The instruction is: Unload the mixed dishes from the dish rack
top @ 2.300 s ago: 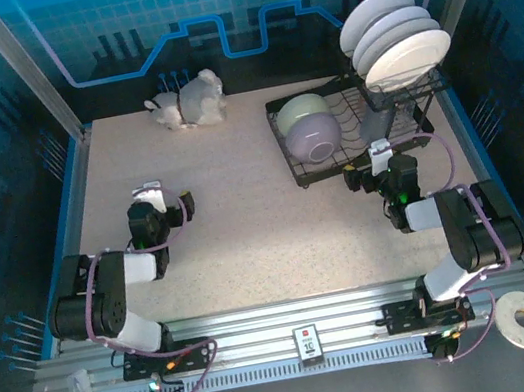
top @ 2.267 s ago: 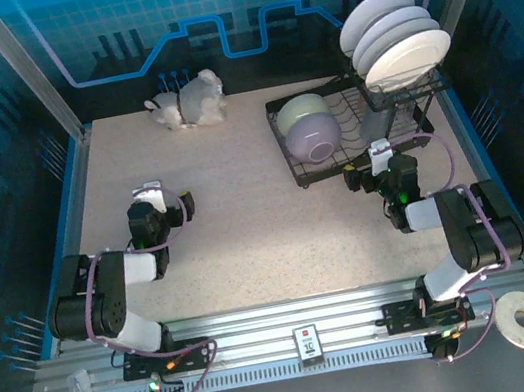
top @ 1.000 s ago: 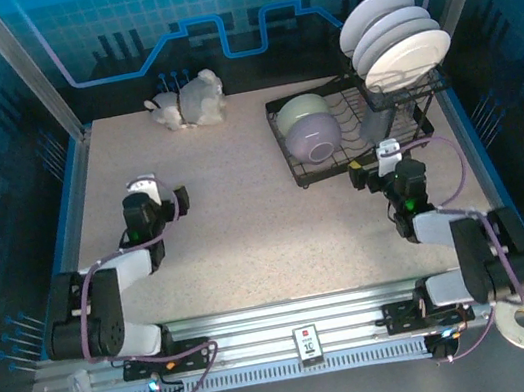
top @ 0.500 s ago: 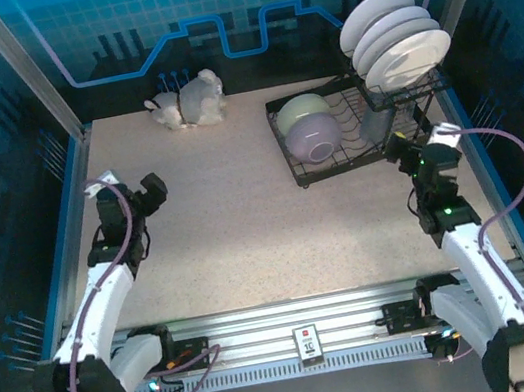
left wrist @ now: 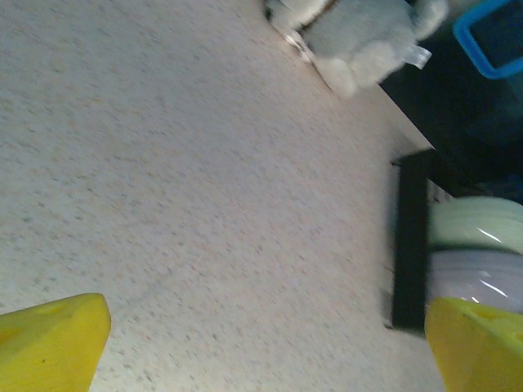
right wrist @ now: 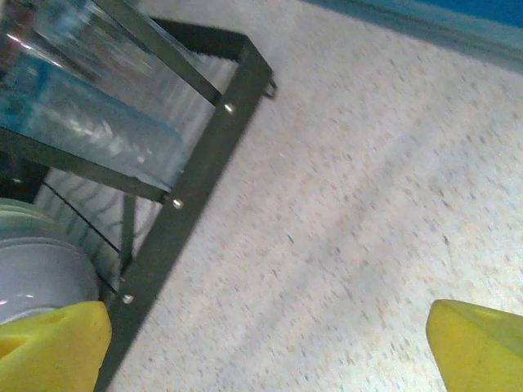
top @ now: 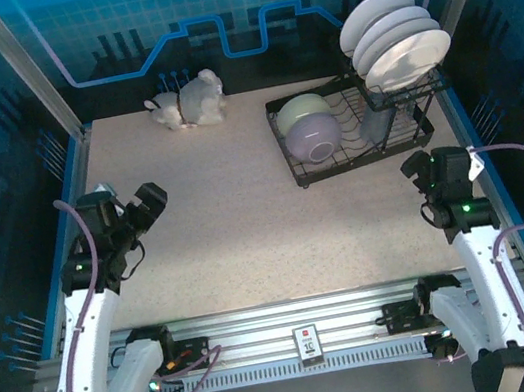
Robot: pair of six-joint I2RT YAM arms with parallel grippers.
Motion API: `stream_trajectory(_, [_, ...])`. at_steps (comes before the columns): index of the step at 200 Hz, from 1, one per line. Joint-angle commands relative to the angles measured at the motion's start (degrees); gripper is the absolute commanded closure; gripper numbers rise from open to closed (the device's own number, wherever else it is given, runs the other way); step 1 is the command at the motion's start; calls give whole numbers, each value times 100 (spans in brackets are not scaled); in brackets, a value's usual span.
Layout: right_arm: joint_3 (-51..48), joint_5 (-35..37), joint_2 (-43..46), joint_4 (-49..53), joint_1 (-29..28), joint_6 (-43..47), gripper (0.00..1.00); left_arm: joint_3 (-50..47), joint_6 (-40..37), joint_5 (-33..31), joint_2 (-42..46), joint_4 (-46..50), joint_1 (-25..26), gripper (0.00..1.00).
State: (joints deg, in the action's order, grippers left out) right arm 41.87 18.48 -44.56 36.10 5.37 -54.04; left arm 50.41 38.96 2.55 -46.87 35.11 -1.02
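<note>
**A:** Where are the dishes?

**B:** All in the dish rack (top: pixel 362 160). 4 plates (top: pixel 396 35) stand on its raised tier. A green bowl (top: pixel 303 111) and a lavender bowl (top: pixel 313 138) lie in its lower left part, with a tumbler (top: pixel 378 123) to their right.

**A:** And the grippers?

**B:** The right gripper (top: pixel 421 173) hovers just in front of the rack's right corner, jaws spread and empty. The left gripper (top: pixel 147 204) is well to the rack's left, also spread and empty.

**A:** What could go wrong?

**B:** Probably the wires. A finger coming in low could catch the frame and drag the rack, or knock the leaning plates.

**A:** Do the views differ?

**B:** Yes. The right wrist camera shows the tumbler's clear wall behind the rack's bar, which is only a faint smudge from above. The overhead view shows the plates and how far each arm is from the rack.
</note>
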Motion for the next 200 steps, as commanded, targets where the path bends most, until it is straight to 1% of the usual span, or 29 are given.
stream_trajectory(1, [297, 175, -147, 977, -181, -655, 0, 179, -23, 1045, -165, 426, 22, 1])
stream_trajectory(14, [286, 34, -180, 959, -274, -655, 0, 207, -12, 1237, -231, 388, 174, 1])
stream_trajectory(34, [405, -11, -405, 1111, -566, -960, 0, 465, -2, 1512, -243, 573, 607, 1])
stream_trajectory(51, [511, 384, -857, 943, -1033, -1162, 0, 543, -88, 1514, -118, 709, 1046, 1])
stream_trajectory(68, [753, 310, -1413, 787, -1243, -1521, 0, 463, -93, 1534, 66, 703, 1271, 1])
stream_trajectory(94, [1229, 626, -2126, 570, -1855, -2102, 0, 480, -135, 1706, 102, 692, 1338, 1])
stream_trajectory(121, [1707, 704, -3003, 588, -2195, -2681, 1, 554, -272, 1770, 38, 772, 1385, 1])
stream_trajectory(133, [1758, 774, -3255, 425, -2347, -2992, 4, 579, -315, 1717, 21, 821, 1394, 1])
stream_trajectory(142, [1768, 760, -3441, 199, -2430, -3185, 10, 598, -335, 1696, 5, 841, 1400, 1])
stream_trajectory(151, [1854, 696, -3677, 186, -2493, -3427, 15, 633, -355, 1688, -27, 861, 1402, 1])
stream_trajectory(163, [2135, 683, -4037, 413, -2574, -3740, 17, 708, -412, 1689, -84, 907, 1402, 1])
stream_trajectory(175, [2396, 791, -4356, 559, -2665, -3863, 19, 791, -486, 1653, -138, 967, 1411, 1])
stream_trajectory(200, [2682, 754, -4823, 416, -2736, -3993, 23, 911, -589, 1582, -183, 1097, 1420, 1])
